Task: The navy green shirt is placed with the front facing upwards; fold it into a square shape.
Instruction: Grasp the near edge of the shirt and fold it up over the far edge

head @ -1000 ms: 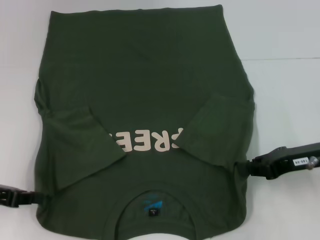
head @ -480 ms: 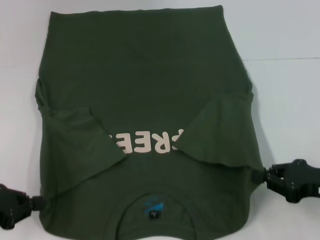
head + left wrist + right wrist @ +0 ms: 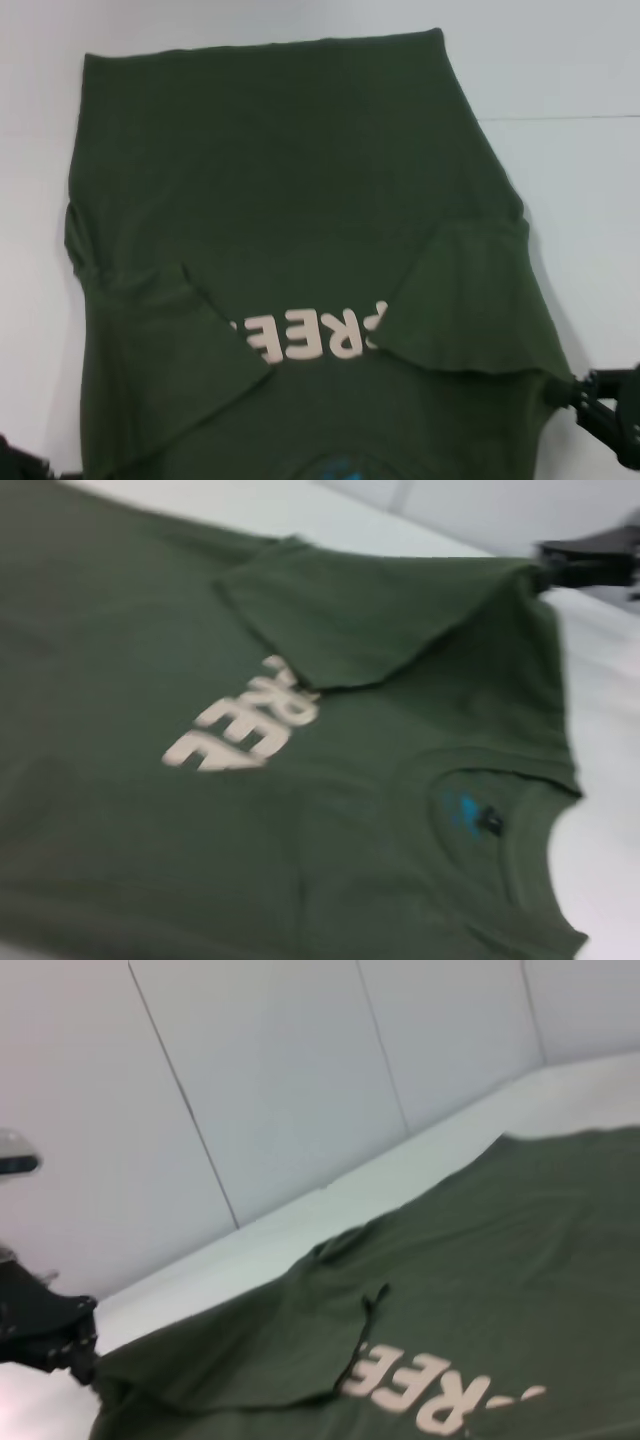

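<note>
- The shirt lies front up on the white table, collar end nearest the robot and partly lifted off the table.
- Both sleeves are folded inward over the chest, covering the ends of the pink lettering.
- The right gripper is clamped on the shirt's right shoulder edge.
- The left gripper sits at the shirt's left shoulder edge, mostly out of the head view; in the right wrist view it pinches the cloth.
- The collar label shows blue print.
</note>
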Motion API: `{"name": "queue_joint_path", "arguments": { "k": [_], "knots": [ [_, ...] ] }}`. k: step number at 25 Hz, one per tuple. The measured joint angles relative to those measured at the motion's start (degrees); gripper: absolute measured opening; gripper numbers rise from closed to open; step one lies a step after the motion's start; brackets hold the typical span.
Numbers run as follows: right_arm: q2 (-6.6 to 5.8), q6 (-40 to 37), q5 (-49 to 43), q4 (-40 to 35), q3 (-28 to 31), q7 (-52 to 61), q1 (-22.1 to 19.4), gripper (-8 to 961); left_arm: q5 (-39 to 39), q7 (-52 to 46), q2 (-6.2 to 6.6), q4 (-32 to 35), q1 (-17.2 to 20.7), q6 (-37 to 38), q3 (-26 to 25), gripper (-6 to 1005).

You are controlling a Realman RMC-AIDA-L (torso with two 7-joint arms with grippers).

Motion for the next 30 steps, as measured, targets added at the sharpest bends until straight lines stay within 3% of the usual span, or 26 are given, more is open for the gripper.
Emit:
{"name": "queue_joint_path", "arguments": {
  "k": [4,11,18,25,30],
  "knots": [
    [-0.06,-2.2,0.0,0.1,2.4,-3.5,-3.5,42,0.0,4.3,-0.60,2.5,2.1,3.8,0.6,6],
    [-0.05,-4.2,-0.3,1.9,3.7,-7.7,-7.3,43,0.2,5.4,-0.26,4.7,3.7,5.9,0.1,6],
    [-0.20,-4.0,-0.2,2.7,4.6,-8.7,-5.6,43,-0.9,5.9,0.57,2.6,3.0,5.1,-5.5,6],
    [-0.28,-4.4,0.0,2.8,8.2,-8.7,-4.0,42,-2.0,7.4,0.40,-0.1,4.3,2.5,-9.0,7],
    [-0.37,-5.0,0.0,2.8,11.8,-9.2,-3.2,42,-3.3,9.0,0.53,-1.8,4.5,2.4,-15.8,6]
  ]
}}
